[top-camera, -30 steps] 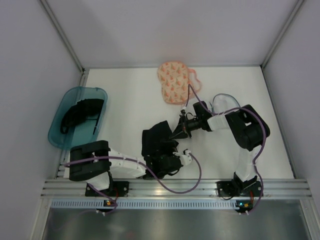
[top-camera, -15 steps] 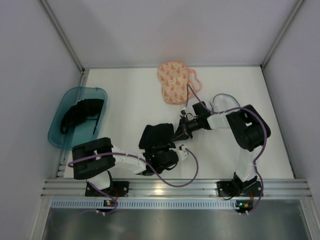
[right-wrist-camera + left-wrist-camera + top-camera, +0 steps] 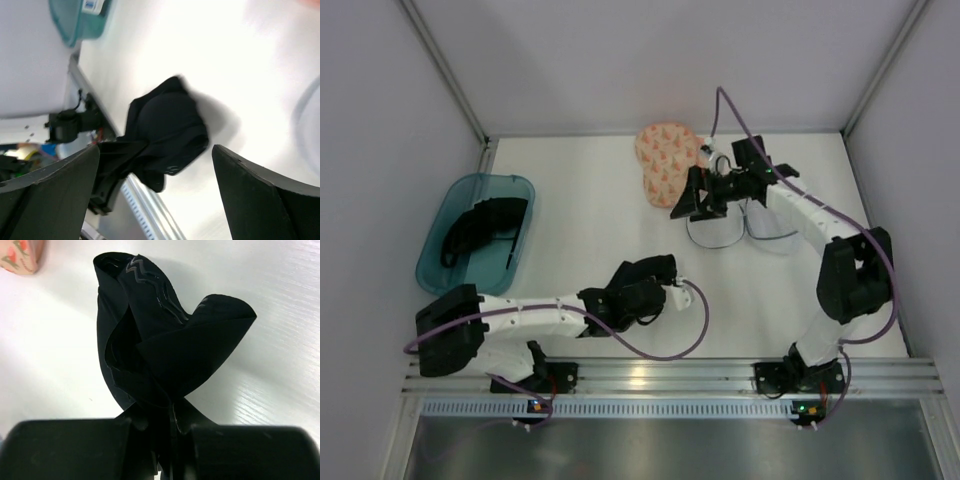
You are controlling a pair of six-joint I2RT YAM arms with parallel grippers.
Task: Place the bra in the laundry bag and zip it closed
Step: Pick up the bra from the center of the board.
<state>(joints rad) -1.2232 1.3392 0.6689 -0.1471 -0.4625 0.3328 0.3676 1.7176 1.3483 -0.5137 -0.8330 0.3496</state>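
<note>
White table (image 3: 570,190); bra (image 3: 651,270) lengthwise from left hand (image 3: 634,289) toward laundry bag (image 3: 665,165)

Your right gripper (image 3: 692,210) lets go of the bra (image 3: 648,270). A second ago it pinches the cloth at the middle of the worktop (image 3: 570,200); now it stands spread wide, swung back beside the laundry bag (image 3: 665,162). Your left gripper (image 3: 632,295), gaping before, now clamps the bra's bunched lower edge. The left arm (image 3: 520,315) stretches out low, its elbow swung further left.
</note>
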